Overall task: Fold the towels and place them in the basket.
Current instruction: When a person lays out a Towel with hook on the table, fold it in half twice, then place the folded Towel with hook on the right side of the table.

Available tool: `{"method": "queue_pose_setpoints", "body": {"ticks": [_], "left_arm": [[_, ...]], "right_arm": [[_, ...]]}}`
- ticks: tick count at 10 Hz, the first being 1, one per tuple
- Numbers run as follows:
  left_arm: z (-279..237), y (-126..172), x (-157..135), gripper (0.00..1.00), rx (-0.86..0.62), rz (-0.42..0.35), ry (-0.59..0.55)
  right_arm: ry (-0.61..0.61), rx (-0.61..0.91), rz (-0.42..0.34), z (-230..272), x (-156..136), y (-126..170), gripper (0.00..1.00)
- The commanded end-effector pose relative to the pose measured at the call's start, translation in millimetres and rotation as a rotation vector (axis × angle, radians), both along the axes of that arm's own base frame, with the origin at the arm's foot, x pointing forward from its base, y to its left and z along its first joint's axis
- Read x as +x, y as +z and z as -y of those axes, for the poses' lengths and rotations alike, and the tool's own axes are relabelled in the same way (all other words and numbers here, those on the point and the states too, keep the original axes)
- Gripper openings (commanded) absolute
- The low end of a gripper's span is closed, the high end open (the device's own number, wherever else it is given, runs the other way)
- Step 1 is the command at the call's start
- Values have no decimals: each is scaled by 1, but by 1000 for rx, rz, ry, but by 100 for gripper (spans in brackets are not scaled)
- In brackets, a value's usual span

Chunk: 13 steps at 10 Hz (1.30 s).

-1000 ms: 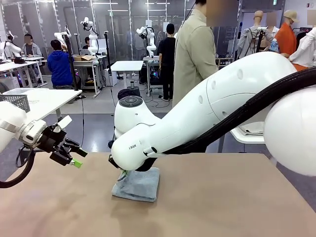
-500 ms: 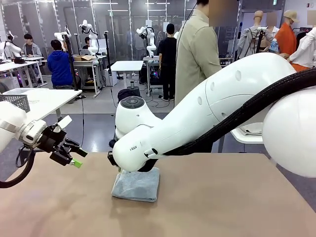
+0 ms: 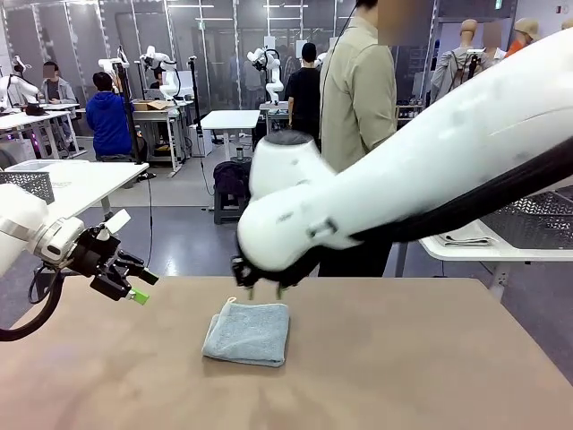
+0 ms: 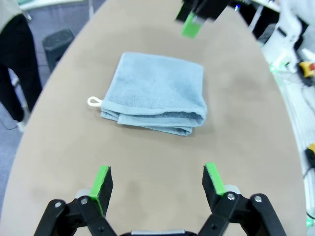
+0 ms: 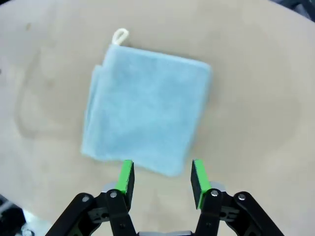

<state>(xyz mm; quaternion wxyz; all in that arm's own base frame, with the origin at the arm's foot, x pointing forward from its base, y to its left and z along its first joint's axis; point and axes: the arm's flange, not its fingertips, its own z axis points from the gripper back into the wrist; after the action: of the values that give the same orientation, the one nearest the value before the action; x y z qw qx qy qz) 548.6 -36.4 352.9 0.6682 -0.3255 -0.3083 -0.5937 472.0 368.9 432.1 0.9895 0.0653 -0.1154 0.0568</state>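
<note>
Brown desk spans the front view. At its left edge the left gripper hangs above the surface, tilted down toward the middle. In the left wrist view this gripper has its green pads spread wide with nothing between them, well short of the towel.

Near the middle of the desk lies the pale grey-blue towel, folded into a thick, roughly square pad that rests flat. A small white loop sticks out from its far left corner.

Just above the towel's far edge, the right gripper hovers clear of the cloth, blurred in the front view. The right wrist view looks straight down on the towel, and there the right gripper is parted and empty.

Behind the desk a person in a beige jacket stands beyond the white right arm.
</note>
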Motion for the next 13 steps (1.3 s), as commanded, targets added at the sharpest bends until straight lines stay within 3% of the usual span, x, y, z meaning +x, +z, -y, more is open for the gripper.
{"method": "queue_pose_setpoints", "body": {"ticks": [1, 5, 6, 13], "left_arm": [[0, 1, 1, 92, 4, 4, 1], [0, 1, 1, 92, 4, 4, 1], [0, 1, 1, 92, 4, 4, 1], [0, 1, 1, 92, 4, 4, 1]], "right_arm": [[-6, -36, -83, 62, -16, 41, 59], [-18, -20, -67, 102, -28, 52, 59], [-43, -47, -70, 99, -22, 68, 59], [-43, -47, -70, 99, -22, 68, 59]]}}
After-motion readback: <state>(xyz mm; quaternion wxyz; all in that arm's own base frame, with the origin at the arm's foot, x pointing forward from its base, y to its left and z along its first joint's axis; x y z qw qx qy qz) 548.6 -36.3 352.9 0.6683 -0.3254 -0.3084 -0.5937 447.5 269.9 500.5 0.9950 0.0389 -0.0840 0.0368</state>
